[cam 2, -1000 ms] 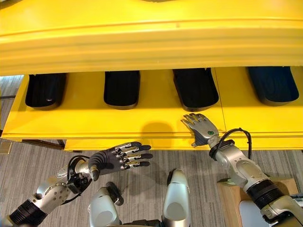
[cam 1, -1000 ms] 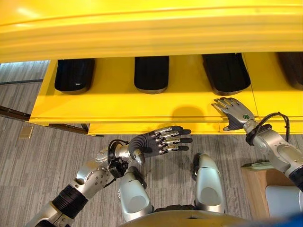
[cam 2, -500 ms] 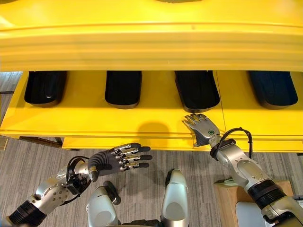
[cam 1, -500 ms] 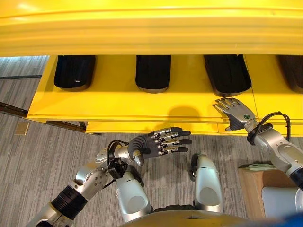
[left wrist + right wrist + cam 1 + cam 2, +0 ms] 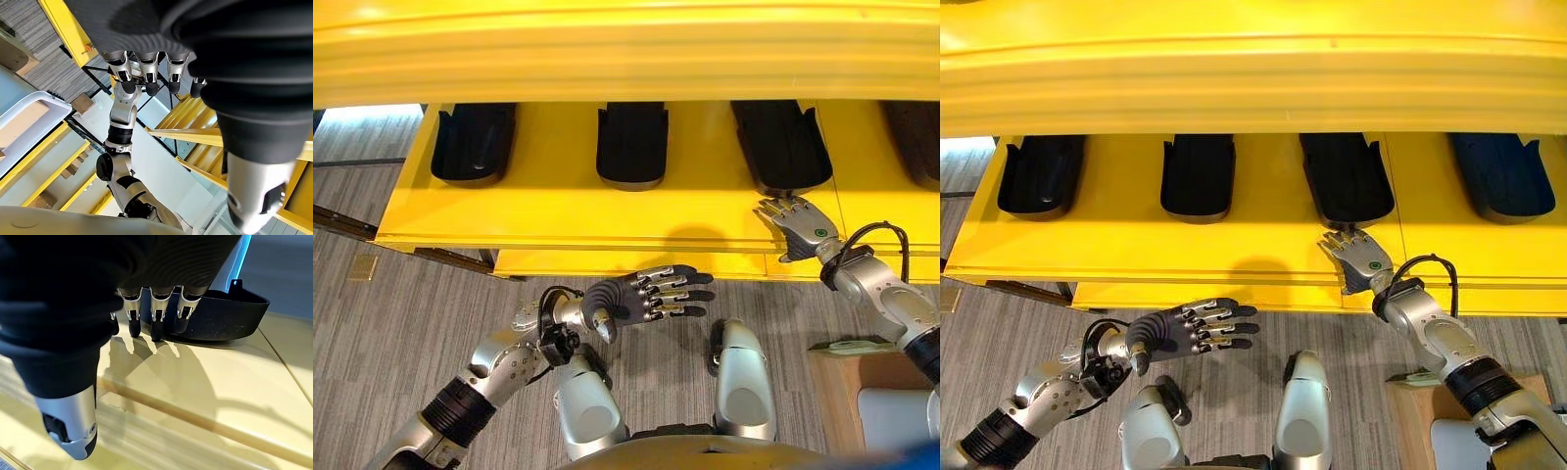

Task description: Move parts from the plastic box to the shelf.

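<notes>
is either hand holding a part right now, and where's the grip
Nothing is held. The right hand is open, fingertips at the near end of a black part on the shelf; the left hand hangs open.

Readable text: none on the yellow shelf or the black parts.
Signs: a small green round mark on the right hand, too small to read.
</notes>
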Robot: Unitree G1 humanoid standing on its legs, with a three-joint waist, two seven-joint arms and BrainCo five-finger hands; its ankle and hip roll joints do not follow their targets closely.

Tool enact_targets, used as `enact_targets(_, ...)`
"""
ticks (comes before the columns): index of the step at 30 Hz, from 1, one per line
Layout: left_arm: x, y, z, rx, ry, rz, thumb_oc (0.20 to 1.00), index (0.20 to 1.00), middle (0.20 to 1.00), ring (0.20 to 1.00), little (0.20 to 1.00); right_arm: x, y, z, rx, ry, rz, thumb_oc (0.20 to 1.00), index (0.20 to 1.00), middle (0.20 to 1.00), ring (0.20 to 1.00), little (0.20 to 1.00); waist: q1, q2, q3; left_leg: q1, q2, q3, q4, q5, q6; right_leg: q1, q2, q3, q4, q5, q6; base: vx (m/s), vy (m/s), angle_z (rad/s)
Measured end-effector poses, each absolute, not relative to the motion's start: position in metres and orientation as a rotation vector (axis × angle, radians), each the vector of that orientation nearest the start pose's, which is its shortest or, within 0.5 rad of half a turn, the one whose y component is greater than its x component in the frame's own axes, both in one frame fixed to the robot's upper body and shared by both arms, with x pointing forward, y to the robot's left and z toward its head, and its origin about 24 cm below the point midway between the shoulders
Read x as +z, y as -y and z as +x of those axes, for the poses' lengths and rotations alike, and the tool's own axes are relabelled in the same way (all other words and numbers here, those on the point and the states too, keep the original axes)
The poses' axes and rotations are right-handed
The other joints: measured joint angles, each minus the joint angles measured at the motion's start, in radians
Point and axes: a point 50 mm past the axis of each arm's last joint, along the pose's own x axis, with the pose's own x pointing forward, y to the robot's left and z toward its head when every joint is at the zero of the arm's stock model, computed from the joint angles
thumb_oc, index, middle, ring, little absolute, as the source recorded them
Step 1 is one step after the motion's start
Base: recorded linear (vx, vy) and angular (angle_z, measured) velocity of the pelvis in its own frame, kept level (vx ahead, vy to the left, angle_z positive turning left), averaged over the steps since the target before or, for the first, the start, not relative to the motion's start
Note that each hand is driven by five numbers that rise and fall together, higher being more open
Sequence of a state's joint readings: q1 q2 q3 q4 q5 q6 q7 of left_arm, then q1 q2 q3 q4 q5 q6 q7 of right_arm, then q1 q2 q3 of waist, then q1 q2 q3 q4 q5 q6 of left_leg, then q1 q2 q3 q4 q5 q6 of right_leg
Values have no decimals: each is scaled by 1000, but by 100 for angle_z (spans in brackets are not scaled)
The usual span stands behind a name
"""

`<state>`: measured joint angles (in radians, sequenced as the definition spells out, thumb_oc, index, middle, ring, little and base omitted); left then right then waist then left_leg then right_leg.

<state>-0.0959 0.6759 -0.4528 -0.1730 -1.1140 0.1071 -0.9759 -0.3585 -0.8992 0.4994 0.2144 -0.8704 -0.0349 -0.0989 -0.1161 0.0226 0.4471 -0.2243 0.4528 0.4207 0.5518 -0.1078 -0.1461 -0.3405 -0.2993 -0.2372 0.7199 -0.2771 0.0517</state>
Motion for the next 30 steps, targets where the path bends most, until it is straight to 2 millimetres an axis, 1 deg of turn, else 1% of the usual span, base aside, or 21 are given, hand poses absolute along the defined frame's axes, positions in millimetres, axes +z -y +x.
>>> enact_targets(3, 86, -126, 207, -1446, -56, -543, 1000, 1000, 1000, 1000, 1000, 89, 232, 302, 271, 191, -1823, 1000, 1000, 1000, 1000, 1000, -1, 1, 0, 0, 1, -5, 9, -1, 0, 0, -3, -1, 12, -3, 1, 0, 0, 0)
enact_targets(6, 84, -122, 205, -1458, -70, -553, 1000, 1000, 1000, 1000, 1000, 90, 232, 306, 268, 183, -1836, 1000, 1000, 1000, 1000, 1000, 0, 20, -14, -3, 1, -10, 9, -1, 0, 0, -4, -4, 14, -7, -4, 5, -6, 1)
enact_targets(8, 83, -122, 205, -1459, -73, -556, 1000, 1000, 1000, 1000, 1000, 90, 232, 307, 269, 172, -1839, 1000, 1000, 1000, 1000, 1000, 0, 23, -16, -4, 1, -12, 9, -1, 0, 0, -4, -5, 14, -9, -1, 0, 0, 0)
enact_targets(16, 81, -123, 206, -1448, -86, -558, 1000, 1000, 1000, 1000, 1000, 90, 232, 308, 258, 166, -1842, 1000, 1000, 1000, 1000, 1000, 2, 23, -18, -5, -1, -15, 9, -1, 0, 0, -14, -14, 22, -9, -2, 0, 0, 0)
enact_targets(19, 81, -123, 207, -1449, -84, -557, 1000, 1000, 1000, 1000, 1000, 92, 229, 312, 260, 171, -1857, 1000, 1000, 1000, 1000, 1000, 0, 23, -18, -5, -1, -17, 13, 0, 0, 0, -16, -14, 29, -15, -8, 0, 0, 0)
enact_targets(21, 81, -123, 207, -1449, -84, -557, 1000, 1000, 1000, 1000, 1000, 92, 229, 312, 260, 167, -1857, 1000, 1000, 1000, 1000, 1000, 1, 24, -18, -4, -1, -18, 13, 0, 0, 0, -16, -14, 30, -17, -7, 0, 0, 0)
enact_targets(22, 81, -122, 207, -1449, -83, -558, 1000, 1000, 1000, 1000, 1000, 92, 229, 312, 260, 166, -1857, 1000, 1000, 1000, 1000, 1000, 2, 24, -19, -4, -1, -18, 13, 0, 0, 0, -16, -14, 31, -21, -1, 0, 0, 0)
enact_targets(27, 79, -114, 206, -1452, -87, -588, 1000, 1000, 1000, 1000, 1000, 87, 226, 313, 265, 149, -1848, 1000, 1000, 1000, 1000, 1000, 2, 19, -27, -5, 0, -19, 11, 0, 0, 0, -16, -16, 32, -20, -6, 0, 0, 0)
enact_targets(30, 78, -113, 205, -1454, -102, -590, 1000, 1000, 1000, 1000, 1000, 88, 226, 314, 265, 144, -1841, 1000, 1000, 1000, 1000, 1000, 1, 19, -27, -5, 0, -20, 11, 0, -1, 0, -16, -16, 32, -20, -6, 0, 0, 0)
